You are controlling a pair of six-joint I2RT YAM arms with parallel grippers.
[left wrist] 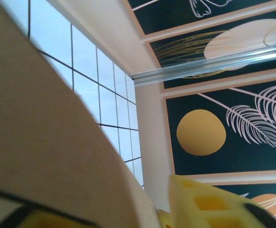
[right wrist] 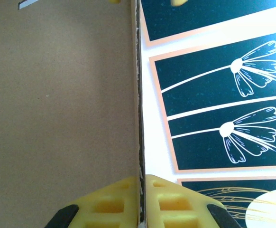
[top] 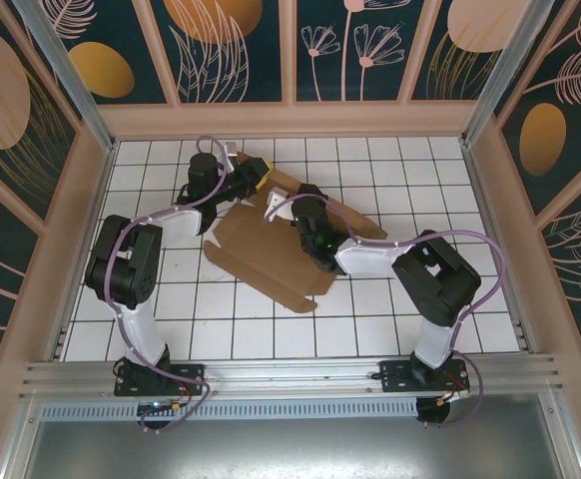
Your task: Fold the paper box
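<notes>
A: Looking down from above, what carries everything?

B: A white tiled worktop point(top: 171, 309) with dark grid lines, filling the middle of the frame. Pale peach walls point(top: 290, 120) border it on the left, right and top. Above them stand dark teal panels point(top: 370, 45) painted with pale flowers, leaves and orange discs. A ribbed aluminium rail point(top: 290, 374) runs across the lower part of the frame, and both arm bases sit on it.

A: And the paper box?

B: The paper box point(top: 266, 254) lies at the centre of the worktop, turned askew to the tile lines. It is a brown cardboard sheet, mostly flat on the tiles, with notched flaps along its lower-right edge. Both arms meet it at its upper edge, toward the top of the frame.

A: The right end effector?

B: The right end effector point(right wrist: 140, 202) is clenched on the paper box. In its wrist view a cardboard edge runs straight down the middle of the frame and ends pinched between the two yellow pads point(right wrist: 107, 206) at the bottom.

A: And the left one?

B: The left end effector point(top: 255, 180) is at the sheet's upper-left corner, just above the centre of the overhead frame. In its wrist view a curved brown flap fills the left half, with one yellow pad beneath it at lower left and the other at lower right. I cannot tell whether those pads press on the cardboard or stand loose of it.
</notes>
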